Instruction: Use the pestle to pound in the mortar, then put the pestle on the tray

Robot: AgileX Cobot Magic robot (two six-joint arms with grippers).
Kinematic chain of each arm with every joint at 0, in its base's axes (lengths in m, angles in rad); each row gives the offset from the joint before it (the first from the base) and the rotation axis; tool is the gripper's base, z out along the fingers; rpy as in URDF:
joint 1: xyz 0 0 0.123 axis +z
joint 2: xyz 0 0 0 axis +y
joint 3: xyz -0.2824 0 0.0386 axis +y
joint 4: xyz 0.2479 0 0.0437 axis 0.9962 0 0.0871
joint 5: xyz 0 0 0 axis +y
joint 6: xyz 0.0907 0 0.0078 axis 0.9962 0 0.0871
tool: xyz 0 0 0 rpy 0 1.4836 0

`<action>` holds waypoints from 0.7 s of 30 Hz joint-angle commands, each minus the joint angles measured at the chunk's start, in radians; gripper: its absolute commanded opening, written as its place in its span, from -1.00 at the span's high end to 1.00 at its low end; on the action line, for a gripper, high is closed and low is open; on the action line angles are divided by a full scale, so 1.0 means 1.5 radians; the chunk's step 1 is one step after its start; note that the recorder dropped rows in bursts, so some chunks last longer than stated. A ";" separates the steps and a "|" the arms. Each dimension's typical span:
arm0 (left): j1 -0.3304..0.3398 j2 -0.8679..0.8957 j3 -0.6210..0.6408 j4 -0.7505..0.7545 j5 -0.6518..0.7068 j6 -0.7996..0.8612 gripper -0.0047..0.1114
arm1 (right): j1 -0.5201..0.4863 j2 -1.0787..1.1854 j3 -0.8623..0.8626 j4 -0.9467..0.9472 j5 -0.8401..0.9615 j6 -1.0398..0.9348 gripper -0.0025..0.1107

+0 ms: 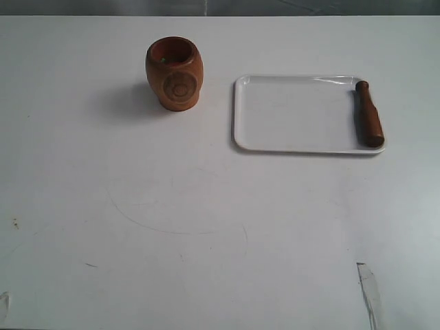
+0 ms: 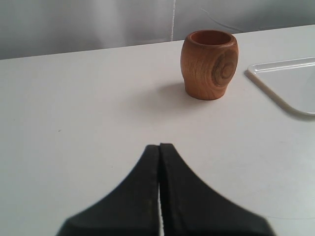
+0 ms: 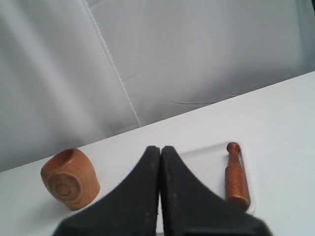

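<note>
A wooden mortar [image 1: 174, 74] stands upright on a white table [image 1: 206, 227], its round carved emblem turned toward the exterior camera and its mouth open to the top. Just to its right in that view, apart from it and not touching, lies a flat white tray [image 1: 295, 113] with rounded corners and a low rim. The dark reddish-brown pestle [image 1: 368, 115] rests on the tray, laid along its right-hand short edge. The small knob points to the far side of the table and the thick end sits at the tray's near right corner, against the rim. The rest of the tray's floor is bare.

Neither arm shows in the exterior view. The left wrist camera shows the left gripper [image 2: 160, 146] closed, black fingers pressed together with nothing between them, above the table and well short of the mortar. The right gripper [image 3: 161, 148] is likewise closed on nothing, raised above the table, with mortar and pestle in sight beyond its tips.
</note>
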 commanded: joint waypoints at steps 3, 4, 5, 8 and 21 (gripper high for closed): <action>-0.005 -0.001 0.000 -0.005 -0.002 -0.005 0.92 | -0.005 -0.002 0.003 0.017 -0.128 -0.034 0.96; -0.005 -0.001 0.000 -0.005 -0.002 -0.005 0.92 | -0.005 -0.002 0.003 0.017 -0.148 -0.058 0.96; -0.005 -0.001 0.000 -0.005 -0.002 -0.005 0.92 | -0.005 -0.002 0.003 0.029 -0.157 -0.093 0.96; -0.005 -0.001 0.000 -0.005 -0.002 -0.005 0.92 | -0.005 -0.002 0.003 0.197 -0.135 -0.316 0.96; -0.005 -0.001 0.000 -0.005 -0.002 -0.005 0.92 | -0.011 -0.002 0.003 0.299 -0.059 -0.701 0.96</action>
